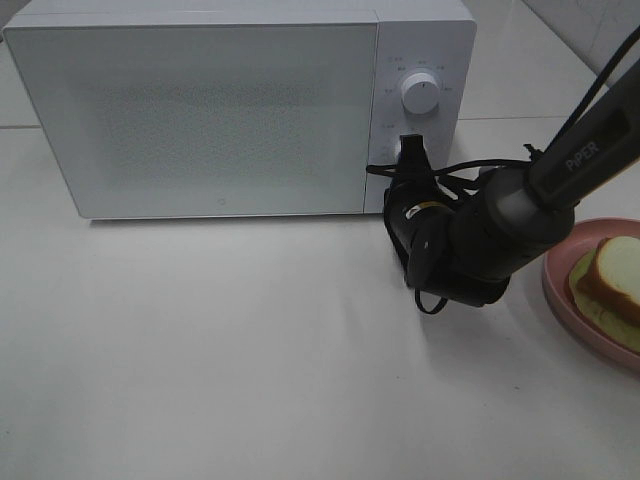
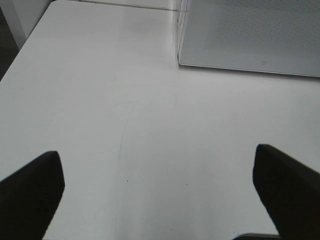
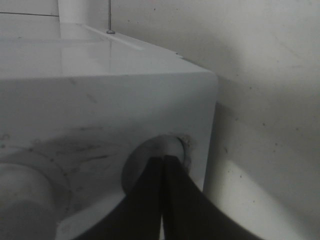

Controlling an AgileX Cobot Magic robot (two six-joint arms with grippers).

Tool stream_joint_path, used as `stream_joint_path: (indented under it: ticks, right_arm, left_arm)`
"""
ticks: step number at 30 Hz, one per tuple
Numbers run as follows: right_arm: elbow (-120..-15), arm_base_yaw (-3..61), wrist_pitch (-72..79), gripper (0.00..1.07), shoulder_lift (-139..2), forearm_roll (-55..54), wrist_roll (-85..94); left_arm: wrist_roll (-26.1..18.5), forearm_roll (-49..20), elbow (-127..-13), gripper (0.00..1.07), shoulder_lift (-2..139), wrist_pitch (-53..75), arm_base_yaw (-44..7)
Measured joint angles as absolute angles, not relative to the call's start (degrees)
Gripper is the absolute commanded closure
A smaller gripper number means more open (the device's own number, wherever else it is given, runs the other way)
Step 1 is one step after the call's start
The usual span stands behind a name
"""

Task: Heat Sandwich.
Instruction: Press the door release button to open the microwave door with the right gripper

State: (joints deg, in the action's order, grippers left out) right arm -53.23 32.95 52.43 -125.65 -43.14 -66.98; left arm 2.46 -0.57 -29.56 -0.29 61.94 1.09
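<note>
White table [image 1: 200, 350]: right claw [image 3: 162, 159] (closed) at microwave button [image 3: 139, 159].

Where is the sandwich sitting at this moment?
In the exterior high view the sandwich lies on the pink plate at the right edge, just beyond the right arm, outside the microwave.

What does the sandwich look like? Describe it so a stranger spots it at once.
Start at the white microwave. Right of it, nearer the front, sits a pink plate. The sandwich lies on it: thick white bread, brown crust, green lettuce beneath.
</note>
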Motion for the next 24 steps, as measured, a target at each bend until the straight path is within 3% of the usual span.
stream_joint_path:
  ticks: [24]
  right_arm:
    - [-53.5, 31.7, 54.4, 1.07, -126.5, -40.8, -68.7]
  left_arm:
    - [2.5, -0.6, -29.6, 0.10, -0.3, 61.9, 1.1]
